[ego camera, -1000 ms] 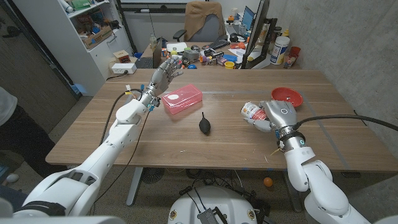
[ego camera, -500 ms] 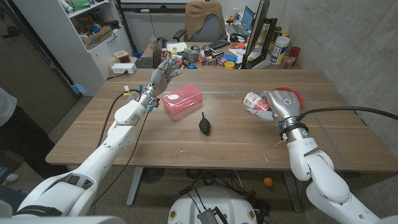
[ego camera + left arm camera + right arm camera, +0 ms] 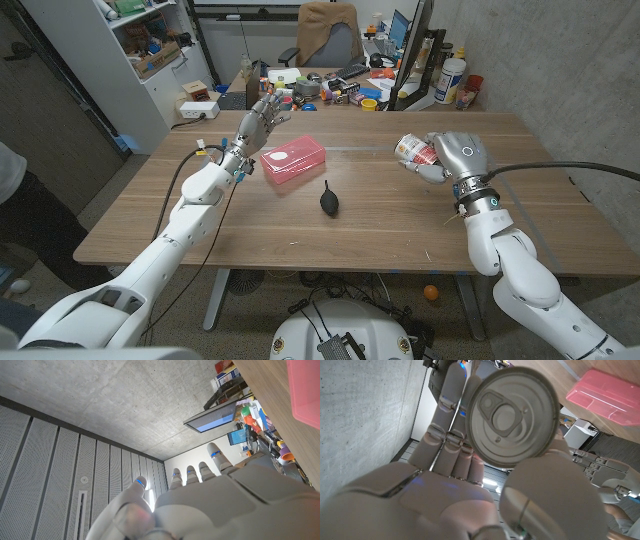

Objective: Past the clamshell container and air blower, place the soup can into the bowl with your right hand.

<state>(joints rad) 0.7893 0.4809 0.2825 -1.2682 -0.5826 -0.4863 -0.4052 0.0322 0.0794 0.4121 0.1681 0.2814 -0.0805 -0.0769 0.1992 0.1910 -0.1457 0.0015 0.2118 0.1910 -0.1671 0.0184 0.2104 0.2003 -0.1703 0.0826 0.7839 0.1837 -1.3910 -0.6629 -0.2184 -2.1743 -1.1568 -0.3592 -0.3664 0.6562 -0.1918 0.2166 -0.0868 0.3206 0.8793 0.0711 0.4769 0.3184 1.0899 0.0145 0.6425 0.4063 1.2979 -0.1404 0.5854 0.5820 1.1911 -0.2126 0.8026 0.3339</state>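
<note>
Head view: gripping the soup can (image 3: 410,150) sideways in the right hand (image 3: 447,158), above the table beyond the air blower (image 3: 329,199), needing lowering over the hidden bowl; left hand (image 3: 258,124) spread, holding nothing.

White glossy arms, grey right hand (image 3: 452,156) (blue-lit fingers), black cables

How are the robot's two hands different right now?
The right robot hand grips a soup can lifted off the table; the left robot hand holds nothing, fingers spread. The right is on the table's right side; the left hovers by the pink clamshell container. Both look alike: grey, with fingers.
</note>
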